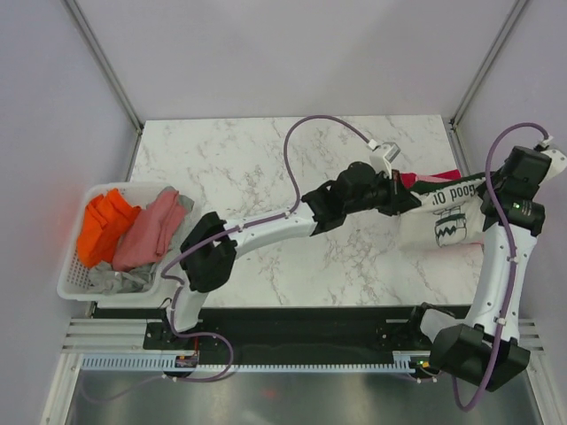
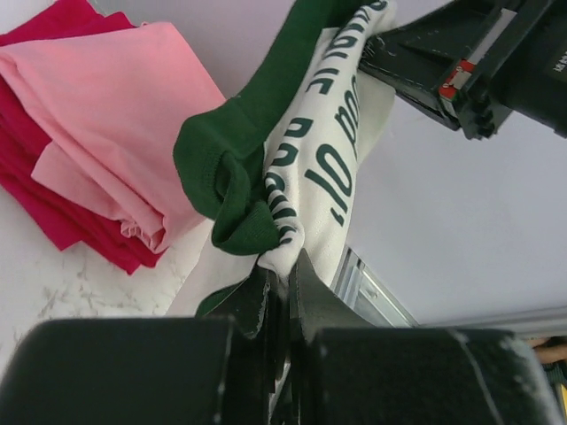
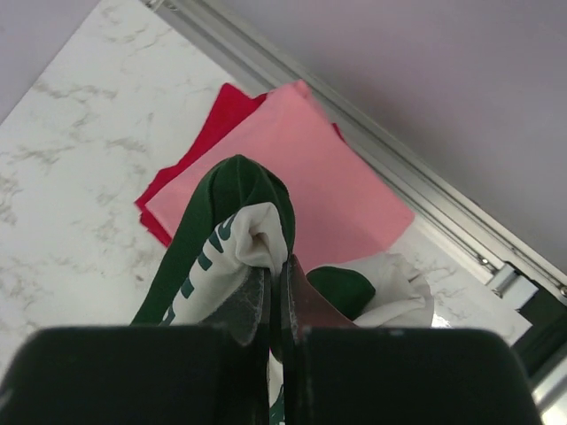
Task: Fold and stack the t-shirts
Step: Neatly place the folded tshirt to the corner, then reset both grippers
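At the left edge of the marble table [image 1: 266,159] stands a white slatted basket [image 1: 75,288]. In it lie an orange shirt [image 1: 104,226], a dusty-rose shirt [image 1: 151,232] beside it, and a grey shirt [image 1: 120,279] underneath at the near side.

The left arm reaches from its base right across the table. The left gripper [image 1: 409,199] is closed tight on a bunched edge of the cream shirt [image 1: 447,226], where a dark green sleeve folds over the black lettering. Its wrist camera shows the fingers [image 2: 306,288] pressed together with cloth between them.

The cream shirt is at the right end of the table, its held edge stretched left to right between the two grippers and its printed body falling toward the near side. I cannot tell how much of it rests on the table.

Just beyond that held edge, on the far side, a folded pink shirt [image 1: 434,180] lies on a folded crimson shirt [image 1: 409,180].

Furthest right, the right gripper [image 1: 489,202] pinches the shirt's other end, jaws nearly shut on green and cream cloth.

The shirt's long axis runs from one gripper to the other, and the right arm sits much closer to it. The stack lies away from the robot, so the likely next move carries the held edge forward.
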Controlling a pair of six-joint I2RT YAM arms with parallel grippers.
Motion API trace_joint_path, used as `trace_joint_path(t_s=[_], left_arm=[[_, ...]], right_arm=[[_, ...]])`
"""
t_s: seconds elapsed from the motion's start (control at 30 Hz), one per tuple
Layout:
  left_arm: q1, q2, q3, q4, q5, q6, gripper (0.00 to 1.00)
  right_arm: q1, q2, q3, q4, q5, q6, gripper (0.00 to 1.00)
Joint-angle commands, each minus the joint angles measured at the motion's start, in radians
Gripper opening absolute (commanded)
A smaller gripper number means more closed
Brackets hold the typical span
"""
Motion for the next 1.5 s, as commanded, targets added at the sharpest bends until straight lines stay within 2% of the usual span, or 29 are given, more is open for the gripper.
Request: trace_joint_path(t_s=[0.0, 0.27, 0.4, 0.67, 0.77, 0.8, 0.83, 0.9, 0.93, 0.97, 1.17, 1.27, 1.37, 1.47], left_arm=[[-0.016, 0.103, 0.124, 0.033, 0.016, -0.018, 0.02], [-0.02, 0.375, 0.447, 0.094, -0.034, -0.03, 0.02], [-0.019, 0.449, 0.576, 0.056, -0.092, -0.033, 0.02], [0.087, 0.584, 0.609, 0.129, -0.14, -0.139, 0.02], [0.13, 0.669, 0.69, 0.14, -0.18, -0.198, 0.02], [0.137, 0.743, 0.771, 0.146, -0.194, -0.211, 0.02], [0.147, 0.777, 0.814, 0.155, -0.235, -0.214, 0.02], [0.15, 0.837, 0.894, 0.164, -0.293, -0.212, 0.49], [0.159, 0.854, 0.899, 0.152, -0.312, -0.214, 0.8], [0.165, 0.845, 0.891, 0.152, -0.306, -0.217, 0.99], [0.174, 0.623, 0.675, 0.236, -0.317, -0.052, 1.0], [0.188, 0.496, 0.571, 0.238, -0.3, -0.034, 1.0], [0.213, 0.333, 0.35, 0.25, -0.274, -0.044, 1.0], [0.245, 0.192, 0.153, 0.237, -0.243, -0.025, 1.0]], right_arm=[[-0.099, 0.026, 0.071, 0.076, 0.137, -0.022, 0.0], [-0.212, 0.129, 0.032, 0.182, 0.101, -0.018, 0.0], [-0.232, 0.199, 0.039, 0.216, 0.065, 0.017, 0.0], [-0.23, 0.359, 0.009, 0.395, -0.093, 0.117, 0.0], [-0.22, 0.463, 0.042, 0.466, -0.132, 0.153, 0.0], [-0.213, 0.523, 0.056, 0.466, -0.13, 0.157, 0.0], [-0.209, 0.549, 0.067, 0.469, -0.123, 0.174, 0.12], [-0.195, 0.606, 0.082, 0.483, -0.098, 0.192, 0.57], [-0.19, 0.62, 0.085, 0.492, -0.087, 0.2, 0.87], [-0.177, 0.632, 0.105, 0.498, -0.087, 0.196, 0.9], [-0.121, 0.6, 0.15, 0.483, -0.009, 0.139, 0.93], [-0.117, 0.533, 0.153, 0.431, 0.018, 0.079, 0.93], [-0.117, 0.442, 0.17, 0.362, 0.023, 0.036, 0.95], [-0.112, 0.394, 0.177, 0.328, -0.117, 0.016, 0.95]])
